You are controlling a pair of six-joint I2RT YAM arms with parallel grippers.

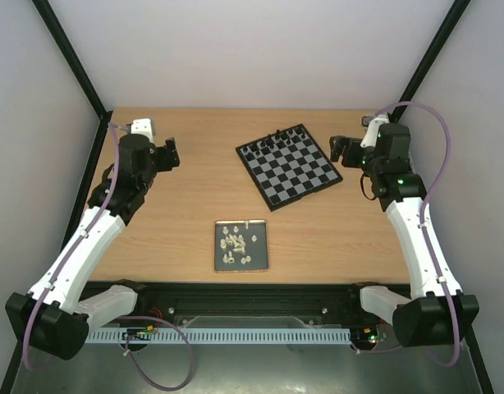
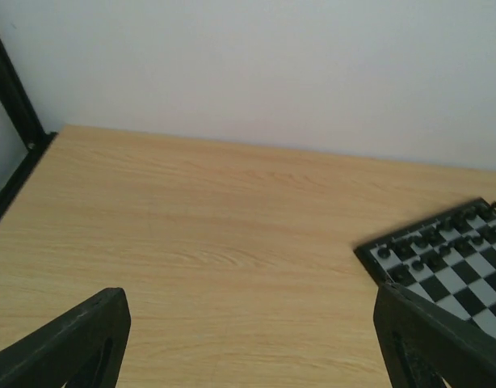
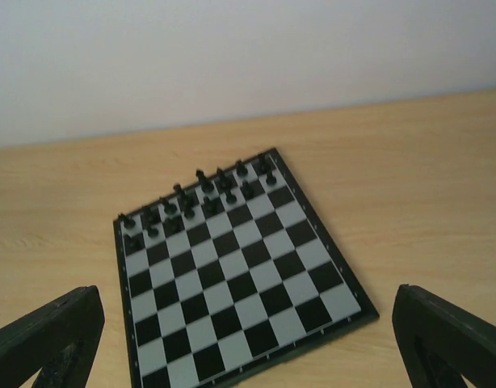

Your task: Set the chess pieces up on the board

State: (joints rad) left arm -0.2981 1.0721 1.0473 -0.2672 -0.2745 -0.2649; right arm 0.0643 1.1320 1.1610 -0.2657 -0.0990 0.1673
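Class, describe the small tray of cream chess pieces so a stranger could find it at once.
Start at the light wooden table, then find the black-and-grey checkered chessboard on its far half. Nearer the front edge, centred, lies a small dark-grey tray with a tan edge; unlike the board, it is plain and holds tiny cream plastic chess pieces.

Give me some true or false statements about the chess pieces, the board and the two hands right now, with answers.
1. The white chess pieces lie in the tray. True.
2. Black pieces stand on the board's far rows. True.
3. The left hand holds a white piece. False: it is open and empty.
4. The tray rests on the board. False: the two lie apart.
5. The right hand is shut. False: it is open, beside the board.
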